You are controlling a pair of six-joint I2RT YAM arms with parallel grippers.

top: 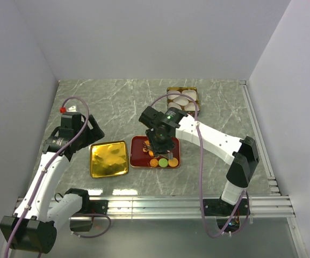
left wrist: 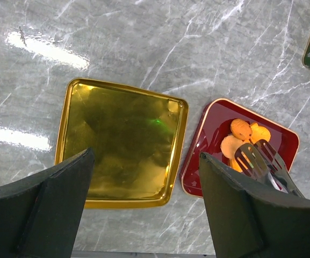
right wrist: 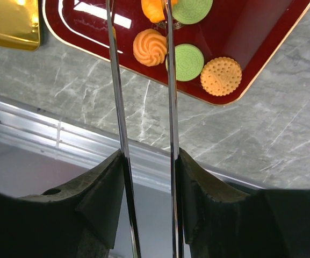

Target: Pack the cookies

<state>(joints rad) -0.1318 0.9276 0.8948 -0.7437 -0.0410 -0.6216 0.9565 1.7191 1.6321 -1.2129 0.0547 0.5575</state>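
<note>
The cookies [top: 163, 162] lie in a red tray [top: 137, 157] at mid-table. In the right wrist view I see an orange swirl cookie [right wrist: 150, 47], green ones [right wrist: 189, 62] and a tan one [right wrist: 221, 76]. My right gripper [right wrist: 148, 161] is shut on metal tongs [right wrist: 171, 97], whose two arms reach over the red tray [right wrist: 251, 37] to either side of an orange cookie [right wrist: 155, 8] at the frame's top edge. The tong tips are cut off there. My left gripper [left wrist: 146, 177] is open and empty above a gold tray [left wrist: 122, 140]. The left wrist view shows orange cookies [left wrist: 240, 129] and the tongs [left wrist: 257, 161].
The gold tray [top: 109, 158] lies just left of the red one. A gold-rimmed box with white paper cups [top: 182, 98] stands at the back, behind the right arm. A metal rail [top: 160, 204] runs along the near table edge.
</note>
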